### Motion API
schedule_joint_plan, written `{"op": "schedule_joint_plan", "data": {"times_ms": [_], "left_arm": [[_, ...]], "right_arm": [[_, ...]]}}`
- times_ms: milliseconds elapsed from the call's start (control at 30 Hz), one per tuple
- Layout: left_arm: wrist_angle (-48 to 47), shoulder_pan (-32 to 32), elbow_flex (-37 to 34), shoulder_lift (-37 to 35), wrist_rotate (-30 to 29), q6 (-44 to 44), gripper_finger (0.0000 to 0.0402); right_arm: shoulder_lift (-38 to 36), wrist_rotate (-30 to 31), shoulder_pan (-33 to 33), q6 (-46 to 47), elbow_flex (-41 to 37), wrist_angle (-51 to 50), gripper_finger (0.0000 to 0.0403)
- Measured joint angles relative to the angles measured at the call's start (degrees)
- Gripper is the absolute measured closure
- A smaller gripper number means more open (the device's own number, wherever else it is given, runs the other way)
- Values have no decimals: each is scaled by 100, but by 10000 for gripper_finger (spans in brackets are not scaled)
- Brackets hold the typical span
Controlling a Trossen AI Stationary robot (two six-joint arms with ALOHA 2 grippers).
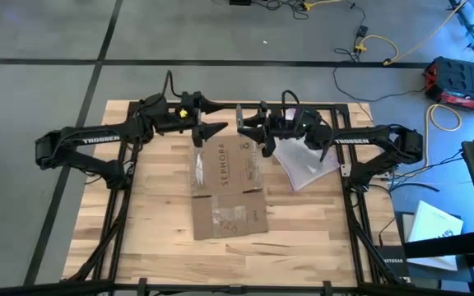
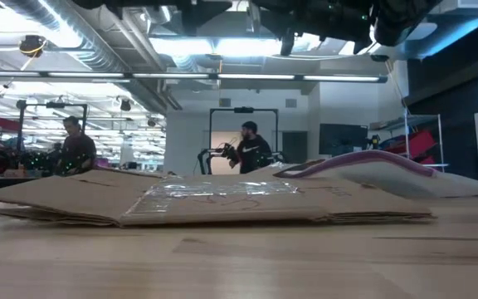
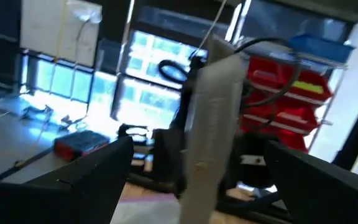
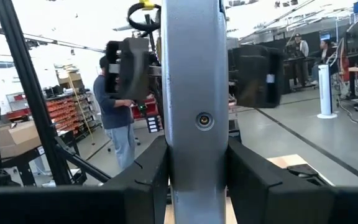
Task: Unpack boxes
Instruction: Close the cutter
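"SEPHORA" in black on flattened cardboard box; "TROSSEN" in white on left arm and right arm.

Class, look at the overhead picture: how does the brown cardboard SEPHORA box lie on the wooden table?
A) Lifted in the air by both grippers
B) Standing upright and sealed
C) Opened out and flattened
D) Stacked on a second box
C: the brown cardboard SEPHORA box lies unfolded and flat on the wooden table, a thin layer in the low view.
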Motion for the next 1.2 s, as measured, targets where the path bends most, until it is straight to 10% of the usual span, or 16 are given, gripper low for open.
{"op": "schedule_joint_plan", "data": {"times_ms": [1200], "left_arm": [[915, 170, -2, 526, 240, -381, 51]], "right_arm": [[-2, 419, 87, 3, 326, -1160, 297]]}}
